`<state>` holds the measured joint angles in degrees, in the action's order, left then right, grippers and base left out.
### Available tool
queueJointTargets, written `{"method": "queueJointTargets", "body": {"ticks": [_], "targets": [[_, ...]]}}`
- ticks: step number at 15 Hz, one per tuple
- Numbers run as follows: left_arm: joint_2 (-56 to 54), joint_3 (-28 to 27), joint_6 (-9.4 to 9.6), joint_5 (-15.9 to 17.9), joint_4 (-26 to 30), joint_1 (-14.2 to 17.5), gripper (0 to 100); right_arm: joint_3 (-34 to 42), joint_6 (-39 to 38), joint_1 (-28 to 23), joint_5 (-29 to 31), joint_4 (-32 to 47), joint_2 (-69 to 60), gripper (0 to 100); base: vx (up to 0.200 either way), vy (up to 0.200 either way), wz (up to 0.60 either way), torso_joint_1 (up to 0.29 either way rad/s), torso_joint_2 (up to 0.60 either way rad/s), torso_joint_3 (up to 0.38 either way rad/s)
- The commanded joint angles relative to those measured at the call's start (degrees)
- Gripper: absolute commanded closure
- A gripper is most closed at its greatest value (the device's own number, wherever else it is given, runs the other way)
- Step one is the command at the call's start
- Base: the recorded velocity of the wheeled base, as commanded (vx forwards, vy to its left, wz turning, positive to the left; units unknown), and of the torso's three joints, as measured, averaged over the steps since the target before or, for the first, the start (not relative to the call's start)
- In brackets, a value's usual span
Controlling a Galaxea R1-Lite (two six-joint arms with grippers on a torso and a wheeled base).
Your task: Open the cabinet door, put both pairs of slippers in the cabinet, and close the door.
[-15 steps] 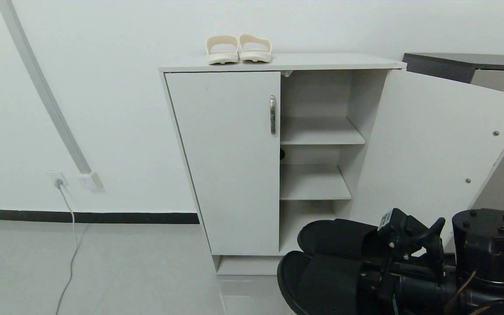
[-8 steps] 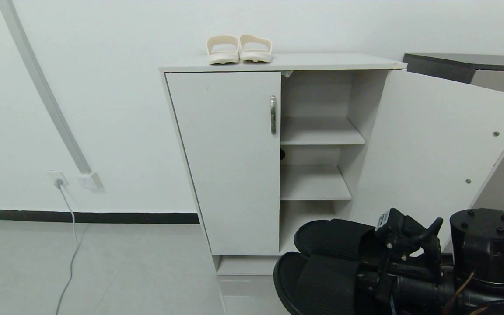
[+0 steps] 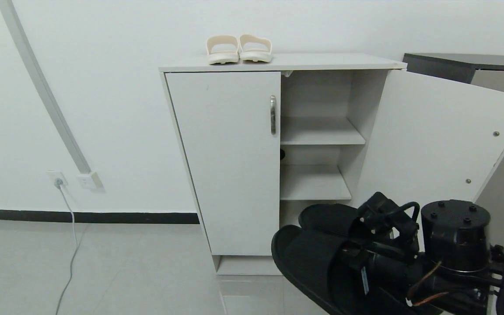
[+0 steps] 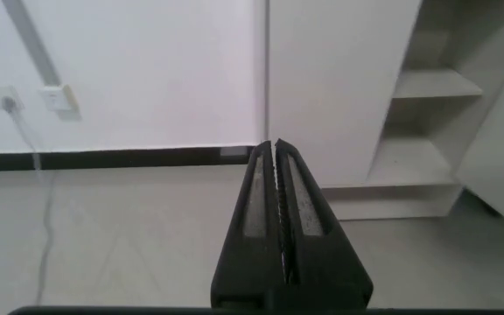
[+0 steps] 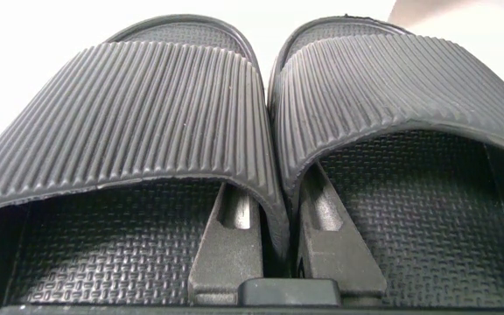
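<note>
**Black slippers held before the open cabinet**

Head view: a white two-door wooden cabinet [image 3: 330, 61] stands against the wall at the centre. Its left door [image 3: 230, 175], with a slim metal handle [image 3: 272, 114], is closed. Its right door [image 3: 427, 140] stands swung wide toward 3 o'clock, baring the upper shelf [image 3: 320, 133] and the lower shelf [image 3: 313, 186]. A pair of cream rubber slippers [image 3: 239, 49] sits side by side on the cabinet top at 12 o'clock. At 5 o'clock the right gripper [image 3: 365, 258] holds a pair of black ribbed rubber slippers [image 3: 317, 258] off the floor, side by side, in front of the cabinet's bottom compartment; whether their front ends reach inside cannot be told. A dark grey cabinet [image 3: 470, 61] stands at 2 o'clock beyond the open door. At 9 o'clock a white wall socket [image 3: 57, 178] feeds a grey cable [image 3: 70, 245] that trails to the tiled floor [image 3: 125, 271] at 8 o'clock.

Left wrist view: the left gripper [image 4: 275, 175] has its two fingers pressed flat together with nothing between them, above the pale floor, facing the cabinet farther off.

Right wrist view: the right gripper's two fingers [image 5: 230, 245] lie one inside each black slipper, under the ribbed straps [image 5: 147, 114], pinching the adjoining side walls together
</note>
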<state>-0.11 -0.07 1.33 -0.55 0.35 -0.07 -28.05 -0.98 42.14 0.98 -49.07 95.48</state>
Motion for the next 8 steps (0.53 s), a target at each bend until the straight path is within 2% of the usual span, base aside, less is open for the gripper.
{"method": "queueJointTargets", "body": {"ticks": [1, 3, 4, 5, 8], "targets": [[0.1, 0.1, -0.45, 0.4, 0.0, 0.0, 100, -4.3, -2.5, 1.5, 4.6, -0.2, 4.3, 100, 0.0, 0.0, 0.0, 0.0, 0.0, 0.0], [0.1, 0.1, -0.36, 0.5, 0.0, 0.0, 100, -11.1, -6.8, 3.6, 16.0, 0.0, 9.6, 100, 0.0, 0.0, 0.0, 0.0, 0.0, 0.0], [0.1, 0.1, -0.45, 0.5, 0.0, 0.0, 100, -12.6, -7.9, 4.4, 19.9, 0.0, 11.8, 100, 0.0, 0.0, 0.0, 0.0, 0.0, 0.0], [0.1, 0.1, -0.54, 0.5, 0.0, 0.0, 100, -15.3, -10.5, 5.1, 26.6, 0.0, 15.7, 100, 0.0, 0.0, 0.0, 0.0, 0.0, 0.0], [0.1, 0.1, -0.54, 0.5, 0.0, 0.0, 100, -22.7, -14.5, 4.9, 38.8, 0.0, 24.1, 100, 0.0, 0.0, 0.0, 0.0, 0.0, 0.0]]}}
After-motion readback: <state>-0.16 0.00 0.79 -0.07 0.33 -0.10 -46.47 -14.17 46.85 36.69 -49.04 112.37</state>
